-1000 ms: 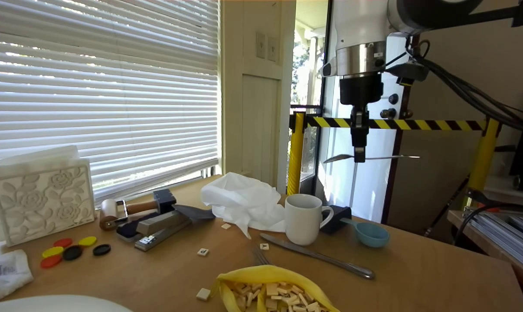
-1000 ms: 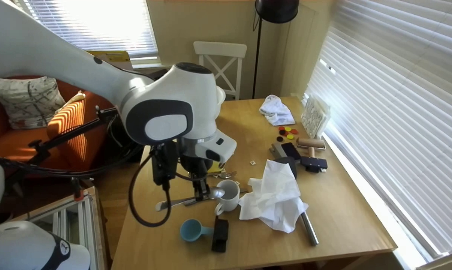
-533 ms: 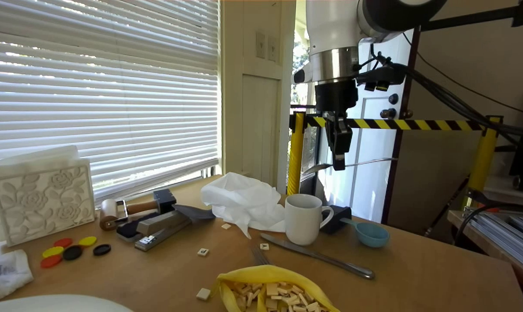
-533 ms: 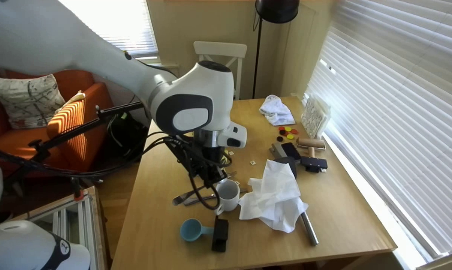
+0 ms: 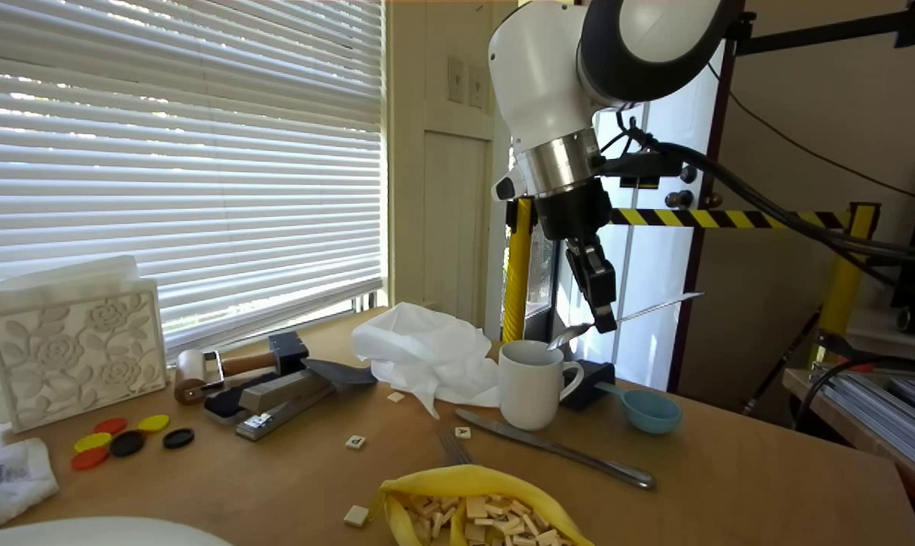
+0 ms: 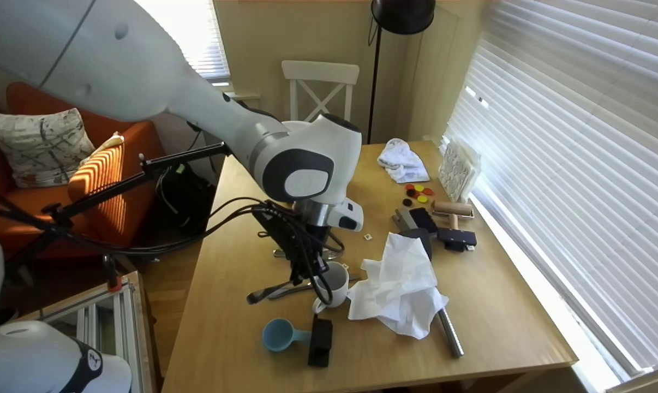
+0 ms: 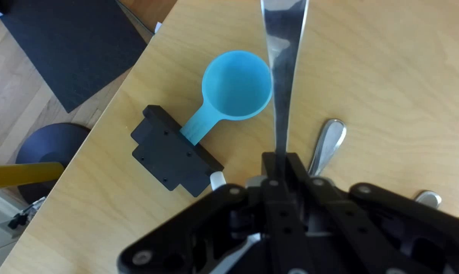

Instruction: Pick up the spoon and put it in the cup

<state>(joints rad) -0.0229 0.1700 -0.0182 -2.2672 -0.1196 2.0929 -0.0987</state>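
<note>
My gripper (image 5: 602,327) is shut on the spoon (image 5: 658,307), holding it by the handle near the bowl. The spoon slants, bowl end lower and handle end raised. Its bowl tip shows at the rim of the white mug (image 5: 529,388) on the handle side; I cannot tell whether it is over the opening or behind it. In an exterior view the mug (image 6: 338,281) stands upright, partly behind arm cables, and the spoon's handle (image 6: 261,295) sticks out. In the wrist view the spoon handle (image 7: 282,76) rises from the fingertips (image 7: 279,161); the gripper hides the bowl and most of the mug.
A knife (image 5: 571,451) lies in front of the mug, a fork (image 5: 455,449) beside it. A blue scoop (image 5: 652,411) and a black block (image 5: 592,385) stand by the mug's handle. Crumpled white paper (image 5: 427,353) lies close on its other side. A yellow peel-like holder (image 5: 465,478) contains tiles.
My gripper has moved down and toward the mug and has tilted. The spoon went from nearly level to slanting, its bowl now at the mug's rim. The mug has not moved.
</note>
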